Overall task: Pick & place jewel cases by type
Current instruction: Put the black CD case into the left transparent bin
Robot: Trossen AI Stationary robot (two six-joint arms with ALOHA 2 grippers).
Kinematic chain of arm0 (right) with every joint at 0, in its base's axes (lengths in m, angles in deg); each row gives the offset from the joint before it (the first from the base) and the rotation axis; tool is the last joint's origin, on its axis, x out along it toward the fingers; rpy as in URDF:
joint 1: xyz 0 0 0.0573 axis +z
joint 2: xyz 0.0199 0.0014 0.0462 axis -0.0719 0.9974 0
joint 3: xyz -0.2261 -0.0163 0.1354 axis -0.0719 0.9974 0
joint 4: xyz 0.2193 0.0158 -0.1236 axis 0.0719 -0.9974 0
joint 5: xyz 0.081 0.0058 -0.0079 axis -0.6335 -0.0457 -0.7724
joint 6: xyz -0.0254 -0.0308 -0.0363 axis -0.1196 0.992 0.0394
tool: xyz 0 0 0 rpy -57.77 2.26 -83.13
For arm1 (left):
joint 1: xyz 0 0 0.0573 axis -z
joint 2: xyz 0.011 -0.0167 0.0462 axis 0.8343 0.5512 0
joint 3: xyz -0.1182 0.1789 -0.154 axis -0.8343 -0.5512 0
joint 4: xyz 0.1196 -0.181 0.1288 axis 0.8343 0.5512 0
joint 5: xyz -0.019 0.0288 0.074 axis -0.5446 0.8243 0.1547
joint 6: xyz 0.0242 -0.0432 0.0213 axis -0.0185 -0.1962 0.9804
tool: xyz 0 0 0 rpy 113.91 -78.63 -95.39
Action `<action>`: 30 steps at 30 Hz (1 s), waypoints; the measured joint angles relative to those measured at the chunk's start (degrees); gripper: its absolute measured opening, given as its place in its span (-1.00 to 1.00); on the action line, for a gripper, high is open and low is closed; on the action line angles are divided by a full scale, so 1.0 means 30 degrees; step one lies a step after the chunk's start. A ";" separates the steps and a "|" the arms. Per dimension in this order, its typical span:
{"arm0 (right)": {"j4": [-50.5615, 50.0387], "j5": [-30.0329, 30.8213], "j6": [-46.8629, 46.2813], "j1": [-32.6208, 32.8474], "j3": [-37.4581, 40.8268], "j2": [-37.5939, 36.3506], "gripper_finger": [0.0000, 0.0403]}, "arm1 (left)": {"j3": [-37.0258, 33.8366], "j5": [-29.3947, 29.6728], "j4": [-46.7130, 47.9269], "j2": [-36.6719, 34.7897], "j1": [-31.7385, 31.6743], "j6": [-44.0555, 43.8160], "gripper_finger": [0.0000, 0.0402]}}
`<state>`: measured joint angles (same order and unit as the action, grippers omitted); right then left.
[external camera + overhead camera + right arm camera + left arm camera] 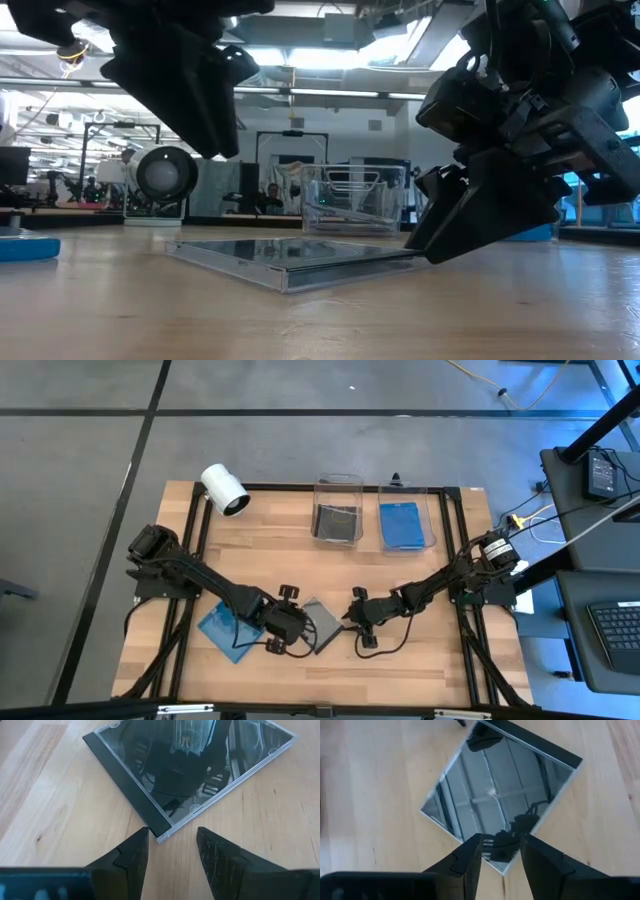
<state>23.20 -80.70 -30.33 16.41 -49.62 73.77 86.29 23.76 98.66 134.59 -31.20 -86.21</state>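
- As far as I can judge from overhead, sorting is partly done: the left clear plastic rectangular bin holds dark cases and the right clear plastic bin holds translucent blue ones; how many each holds I cannot tell.
- Left to place: one thin square dark grey jewel case lying flat on the wooden bench, and a translucent blue jewel case near the bench's front left, partly under the left arm.
- My left end effector hangs over one corner of the dark case, fingers parted, grasping nothing.
- My right end effector sits just short of the opposite corner, likewise released and empty.
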 joint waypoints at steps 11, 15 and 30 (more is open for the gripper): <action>0.0080 -0.0386 0.0015 -0.0007 0.0007 0.0007 -0.15 | -0.0001 0.1406 0.0000 0.0000 0.0052 -0.1670 0.10; 0.0080 -0.0403 0.0000 -0.0007 0.0007 0.0007 -0.15 | -0.0001 0.0231 0.0051 0.0000 0.0058 -0.3047 0.24; 0.0091 -0.0430 0.0000 -0.0015 0.0007 0.0007 -0.15 | -0.3305 0.1843 -0.1832 -0.0513 0.2120 -0.7592 0.27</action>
<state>23.47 -81.99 -30.33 16.37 -49.60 73.79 76.37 29.29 93.16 133.05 -24.85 -108.99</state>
